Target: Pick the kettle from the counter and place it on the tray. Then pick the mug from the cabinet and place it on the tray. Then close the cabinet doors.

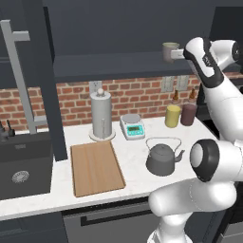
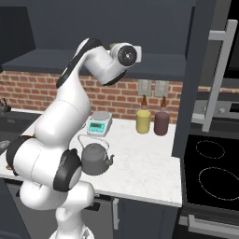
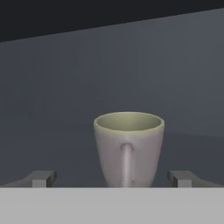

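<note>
The gripper (image 3: 116, 178) is spread wide, its two fingertips (image 3: 43, 178) standing well apart on either side of the mug (image 3: 128, 148) and not yet touching it. The mug stands upright on the cabinet (image 1: 118, 66) shelf, handle turned straight toward the hand, its body right of centre between the fingers. In the left base view the hand reaches up to the shelf, just beside the mug (image 1: 170, 51).

Below the mug, the kettle (image 1: 163, 158) sits on the counter (image 1: 133, 156), beside the tray (image 1: 96, 167) and not on it; the tray is bare. So judged by the task's order, the kettle step looks undone, yet the step in hand is the mug pick.

The next move likely calls for a short push forward until the fingers flank the mug's body, then closing on it. The handle facing the hand may get in the way of a clean grip, so the fingers should clamp the walls on both sides of it.
</note>
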### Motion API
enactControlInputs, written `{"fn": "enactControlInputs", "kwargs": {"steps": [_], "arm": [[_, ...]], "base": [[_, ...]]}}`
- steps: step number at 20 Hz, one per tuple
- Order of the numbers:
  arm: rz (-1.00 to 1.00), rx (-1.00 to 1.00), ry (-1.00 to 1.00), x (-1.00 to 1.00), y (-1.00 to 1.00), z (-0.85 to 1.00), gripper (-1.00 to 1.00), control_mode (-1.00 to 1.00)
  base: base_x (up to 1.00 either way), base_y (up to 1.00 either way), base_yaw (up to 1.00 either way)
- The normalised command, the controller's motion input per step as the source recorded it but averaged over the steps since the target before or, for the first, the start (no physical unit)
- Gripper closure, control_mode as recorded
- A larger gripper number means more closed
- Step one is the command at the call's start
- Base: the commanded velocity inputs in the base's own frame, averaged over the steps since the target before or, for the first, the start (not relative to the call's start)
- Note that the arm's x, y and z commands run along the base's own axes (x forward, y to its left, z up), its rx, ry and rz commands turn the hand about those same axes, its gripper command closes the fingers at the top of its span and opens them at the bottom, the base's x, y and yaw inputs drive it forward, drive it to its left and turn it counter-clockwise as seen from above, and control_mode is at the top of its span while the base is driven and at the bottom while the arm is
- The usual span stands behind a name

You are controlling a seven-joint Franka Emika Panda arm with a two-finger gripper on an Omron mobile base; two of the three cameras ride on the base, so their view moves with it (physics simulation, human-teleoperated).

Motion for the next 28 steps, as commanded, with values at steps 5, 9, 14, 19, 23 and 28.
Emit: {"fn": "enactControlInputs", "kwargs": {"steps": [5, 9, 14, 19, 23, 28], "arm": [[0.00, 0.00, 0.00, 0.04, -0.02, 0.00, -1.00, -1.00], [0.00, 0.00, 0.00, 0.14, 0.00, 0.00, -1.00, -1.00], [0.00, 0.00, 0.02, 0.17, 0.00, 0.00, -1.00, -1.00], [0.00, 0.00, 0.01, 0.17, 0.00, -0.03, -1.00, -1.00], [0.00, 0.00, 0.04, 0.04, 0.00, -0.06, 1.00, -1.00], [0.00, 0.00, 0.00, 0.00, 0.00, -0.03, 1.00, -1.00]], "base": [[0.00, 0.00, 0.00], [0.00, 0.00, 0.00], [0.00, 0.00, 0.00], [0.00, 0.00, 0.00], [0.00, 0.00, 0.00], [0.00, 0.00, 0.00]]}}
